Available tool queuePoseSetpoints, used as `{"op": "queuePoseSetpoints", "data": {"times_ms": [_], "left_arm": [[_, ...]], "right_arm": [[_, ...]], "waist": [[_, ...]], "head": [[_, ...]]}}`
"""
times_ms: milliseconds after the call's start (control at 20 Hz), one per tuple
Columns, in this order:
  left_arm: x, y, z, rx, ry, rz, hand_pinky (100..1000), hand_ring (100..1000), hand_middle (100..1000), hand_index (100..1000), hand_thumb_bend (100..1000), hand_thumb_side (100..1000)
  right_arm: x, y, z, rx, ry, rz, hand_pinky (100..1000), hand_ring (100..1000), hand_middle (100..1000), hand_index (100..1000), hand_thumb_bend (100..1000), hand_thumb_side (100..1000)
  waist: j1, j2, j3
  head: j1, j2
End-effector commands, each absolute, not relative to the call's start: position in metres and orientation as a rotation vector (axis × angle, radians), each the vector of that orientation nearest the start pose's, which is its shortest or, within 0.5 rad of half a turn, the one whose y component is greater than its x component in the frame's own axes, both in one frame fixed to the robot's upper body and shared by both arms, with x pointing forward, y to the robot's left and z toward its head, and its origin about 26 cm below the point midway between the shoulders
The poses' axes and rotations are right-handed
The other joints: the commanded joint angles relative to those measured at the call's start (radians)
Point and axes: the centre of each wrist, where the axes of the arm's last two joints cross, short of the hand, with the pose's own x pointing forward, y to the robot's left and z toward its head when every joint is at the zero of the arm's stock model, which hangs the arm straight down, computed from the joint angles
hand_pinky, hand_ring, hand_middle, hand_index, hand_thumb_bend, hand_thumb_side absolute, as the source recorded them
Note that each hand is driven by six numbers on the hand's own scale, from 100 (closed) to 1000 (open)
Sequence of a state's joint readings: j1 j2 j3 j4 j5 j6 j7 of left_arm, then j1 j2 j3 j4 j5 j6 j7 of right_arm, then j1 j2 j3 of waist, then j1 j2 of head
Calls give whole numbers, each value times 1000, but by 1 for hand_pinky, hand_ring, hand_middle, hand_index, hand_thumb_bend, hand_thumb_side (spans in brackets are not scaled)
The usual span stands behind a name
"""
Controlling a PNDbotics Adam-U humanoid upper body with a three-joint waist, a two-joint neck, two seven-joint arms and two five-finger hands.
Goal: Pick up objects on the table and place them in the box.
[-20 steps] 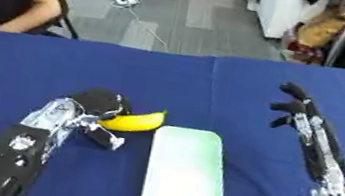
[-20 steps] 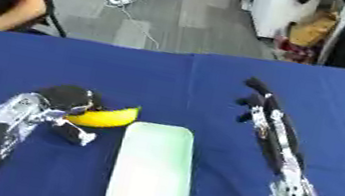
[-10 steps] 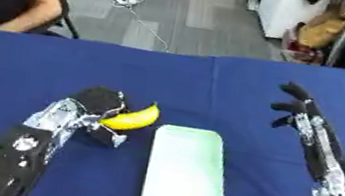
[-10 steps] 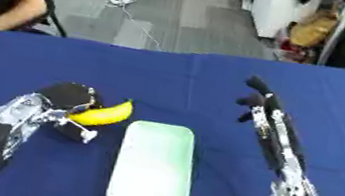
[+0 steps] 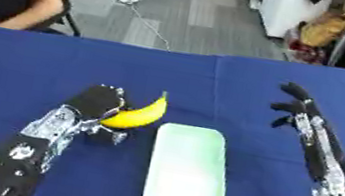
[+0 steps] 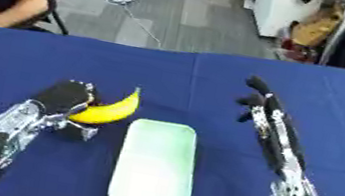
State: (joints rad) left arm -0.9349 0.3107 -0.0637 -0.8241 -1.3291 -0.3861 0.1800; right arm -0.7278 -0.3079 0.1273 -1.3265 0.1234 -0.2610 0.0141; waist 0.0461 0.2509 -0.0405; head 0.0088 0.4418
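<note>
Bright yellow curved banana point(image 5: 140, 113); pale mint-green rectangular plastic box point(image 5: 188, 170), plain; deep blue table cloth point(image 5: 32, 57), plain; black and silver left hand point(image 5: 95, 102); black right hand point(image 5: 295, 105).

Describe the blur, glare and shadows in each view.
Left eye view: soft blur throughout, the banana and left hand lack crisp edges; faint shadow under that hand. Right eye view: equally soft; the box looks washed out and pale, its rim hard to trace; no harsh glare.

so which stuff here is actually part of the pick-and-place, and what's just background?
Part of the job:
- banana, held in the left hand
- pale green box, nothing in it
- right hand, open, idle above the cloth

Just there:
- blue table cloth
- cable on the floor
</note>
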Motion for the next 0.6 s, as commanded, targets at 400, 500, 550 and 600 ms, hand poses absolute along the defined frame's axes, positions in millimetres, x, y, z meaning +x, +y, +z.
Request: {"op": "queuePoseSetpoints", "data": {"times_ms": [400, 500, 550, 600], "left_arm": [[487, 259, 160, -1718, 2423, 2069, 100, 100, 100, 110, 100, 249], [486, 258, 163, -1704, 2442, 2048, 100, 100, 100, 108, 100, 251], [486, 258, 165, -1692, 2455, 2033, 100, 100, 100, 107, 100, 252], [485, 259, 169, -1678, 2471, 2012, 100, 100, 100, 105, 100, 254]], "right_arm": [[429, -220, 194, -184, -2279, 640, 548, 737, 901, 977, 100, 972], [429, -221, 193, -184, -2277, 640, 548, 737, 901, 978, 100, 972], [429, -221, 193, -185, -2276, 640, 549, 737, 901, 978, 100, 972], [429, -221, 193, -186, -2275, 640, 549, 738, 901, 978, 100, 972]], "waist": [[-6, -17, 7], [-6, -17, 7], [-6, -17, 8], [-6, -18, 8]], "head": [[-5, -14], [-6, -13], [-6, -13], [-7, -14]]}}
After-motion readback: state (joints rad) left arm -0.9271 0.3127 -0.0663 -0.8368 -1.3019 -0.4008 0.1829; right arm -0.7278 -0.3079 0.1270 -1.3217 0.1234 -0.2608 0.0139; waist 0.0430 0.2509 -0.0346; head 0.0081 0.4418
